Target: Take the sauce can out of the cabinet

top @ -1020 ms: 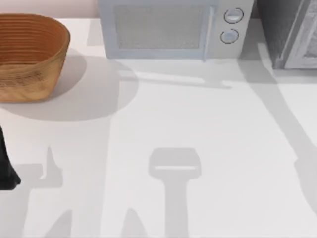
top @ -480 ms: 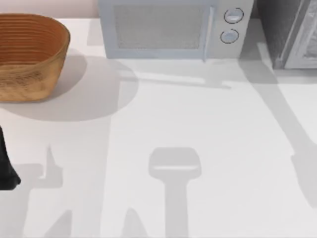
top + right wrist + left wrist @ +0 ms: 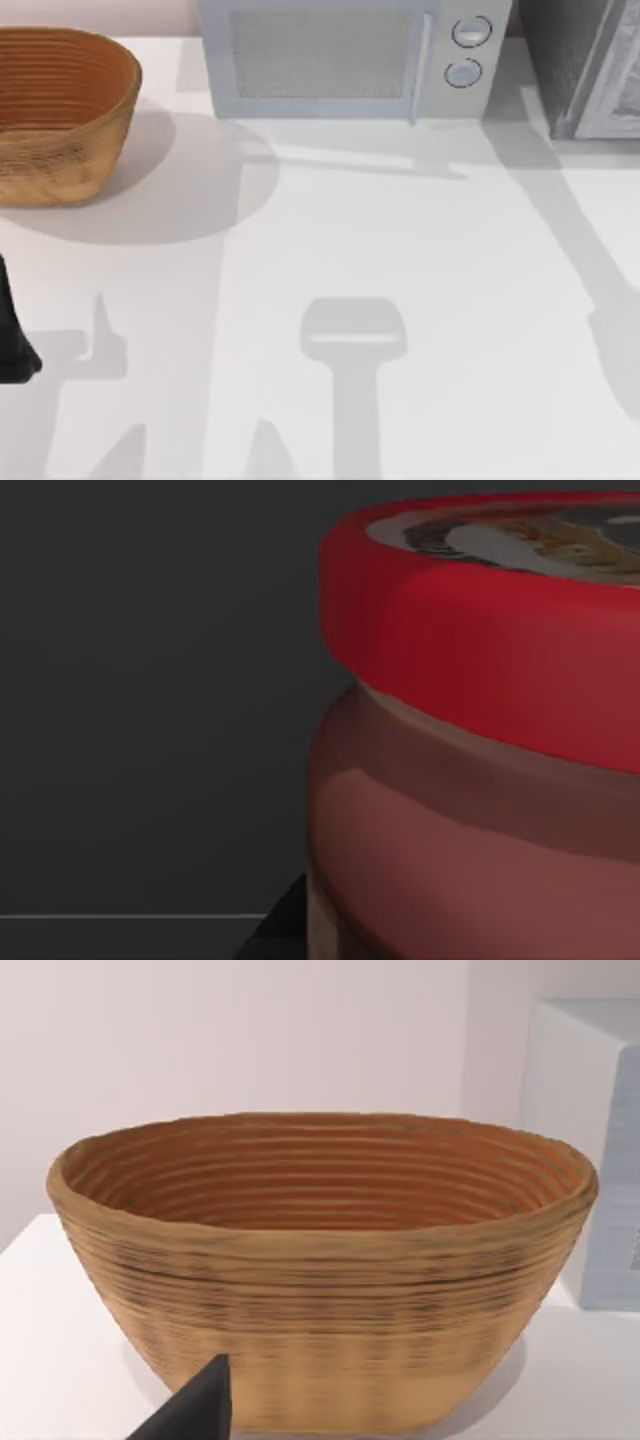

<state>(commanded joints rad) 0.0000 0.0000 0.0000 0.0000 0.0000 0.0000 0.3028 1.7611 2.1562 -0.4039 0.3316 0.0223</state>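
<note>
R arm's shadow shifted; sauce can (image 3: 480,730) close-up.

Even, bright light falls on the white table (image 3: 420,250), with soft grey shadows trailing toward lower frame; the basket (image 3: 60,110) throws a round one rightward. The right wrist view is dim, the sauce can (image 3: 480,730) dully lit against dark

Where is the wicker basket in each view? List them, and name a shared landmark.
Top view: the wicker basket sits at the table's back left corner.
Left wrist view: it spans the middle.
Right wrist view: the sauce can, close up against a dark wall.
Shared landmark: the microwave, beside the basket.
</note>
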